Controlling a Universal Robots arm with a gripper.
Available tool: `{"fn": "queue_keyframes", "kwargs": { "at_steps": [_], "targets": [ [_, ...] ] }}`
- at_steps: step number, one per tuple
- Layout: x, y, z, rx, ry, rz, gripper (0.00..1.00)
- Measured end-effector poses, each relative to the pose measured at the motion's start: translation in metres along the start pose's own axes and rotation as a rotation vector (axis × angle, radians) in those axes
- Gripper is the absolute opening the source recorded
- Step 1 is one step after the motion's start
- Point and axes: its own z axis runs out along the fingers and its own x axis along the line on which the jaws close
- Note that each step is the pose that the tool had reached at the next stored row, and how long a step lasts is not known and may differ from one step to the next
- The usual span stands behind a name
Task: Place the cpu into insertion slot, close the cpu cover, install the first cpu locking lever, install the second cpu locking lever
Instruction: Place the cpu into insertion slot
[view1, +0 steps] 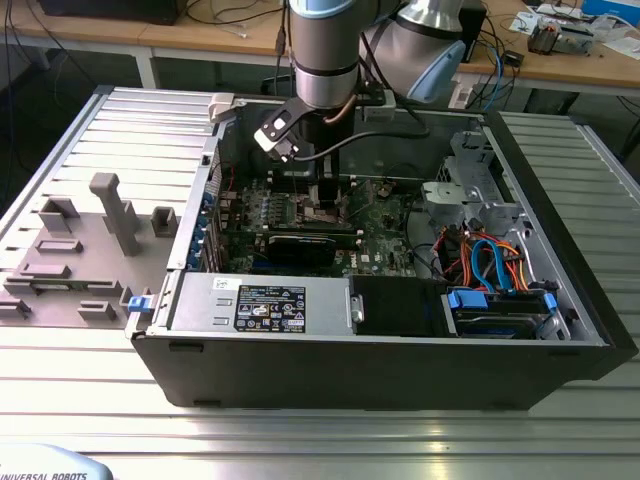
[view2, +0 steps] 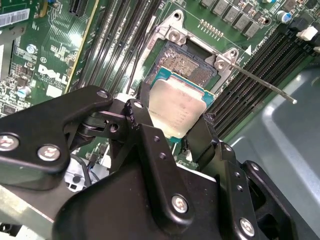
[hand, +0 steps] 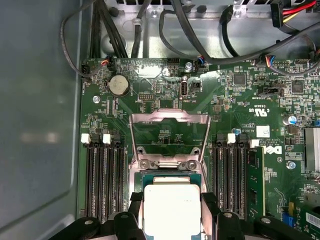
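The tool clenches the cpu by opposite edges — chip flat, just above the insertion slot, not yet seated.

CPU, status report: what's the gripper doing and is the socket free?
Gripper shut on the cpu. Cpu partly over the open socket, not seated. Cover flipped up, lever out to the side; nothing on the socket pins.

This is a lab: an open computer case sits on a metal table under the claw, desks full of wires beyond.
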Motion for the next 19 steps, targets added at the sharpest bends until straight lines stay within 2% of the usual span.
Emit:
{"fn": "queue_keyframes", "kwargs": {
  "at_steps": [10,19],
  "targets": [
    [0.0006,-0.0034,0.0123,0.0017,-0.0006,0.006,0.54],
    [0.0006,-0.0040,0.0145,0.0017,-0.0005,0.006,0.54]
  ]
}}
